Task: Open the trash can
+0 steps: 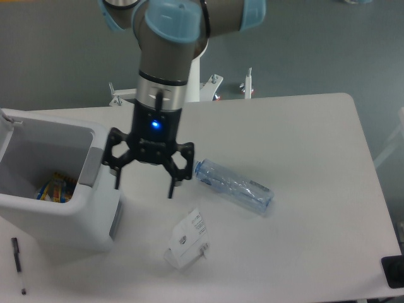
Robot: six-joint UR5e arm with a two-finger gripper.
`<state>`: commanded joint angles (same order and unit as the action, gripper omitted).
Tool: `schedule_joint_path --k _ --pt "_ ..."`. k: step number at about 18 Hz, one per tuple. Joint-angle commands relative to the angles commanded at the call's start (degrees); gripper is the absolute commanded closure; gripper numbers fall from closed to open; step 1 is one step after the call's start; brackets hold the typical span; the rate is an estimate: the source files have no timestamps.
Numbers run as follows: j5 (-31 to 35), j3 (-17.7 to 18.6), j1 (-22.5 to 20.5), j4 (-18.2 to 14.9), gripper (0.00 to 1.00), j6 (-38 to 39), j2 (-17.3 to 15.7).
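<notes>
The trash can is a large white boxy bin at the left of the table. Its top stands open and I see into it, with colourful wrappers at the bottom. A grey tab sits on its right rim. The lid shows only as a white edge at the far left. My gripper hangs just right of the bin's right rim, fingers pointing down and spread wide, holding nothing. Its left finger is close beside the bin's right wall.
A clear plastic bottle lies on its side right of the gripper. A small white plastic wrapper lies in front of it. A black pen lies at the front left. A dark object sits at the front right edge.
</notes>
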<state>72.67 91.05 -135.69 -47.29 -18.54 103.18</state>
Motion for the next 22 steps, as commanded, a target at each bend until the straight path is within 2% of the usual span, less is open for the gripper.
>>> schedule_joint_path --k 7,10,14,16,17,20,22 --pt "2.38 -2.10 -1.07 -0.17 0.00 -3.24 3.43" --pt "7.12 -1.93 -4.22 -0.43 0.00 -11.83 4.04" --pt "8.62 -2.36 -8.18 -0.70 0.00 -16.25 6.68" --pt "9.33 -3.15 -10.38 -1.75 0.00 -21.86 7.82" --pt "9.33 -3.94 -11.08 -3.15 0.00 -25.02 8.43" --pt "9.77 -9.11 -13.37 -13.15 0.00 -33.29 10.89" --pt "12.74 -12.11 -13.55 -17.73 0.00 -38.92 12.48"
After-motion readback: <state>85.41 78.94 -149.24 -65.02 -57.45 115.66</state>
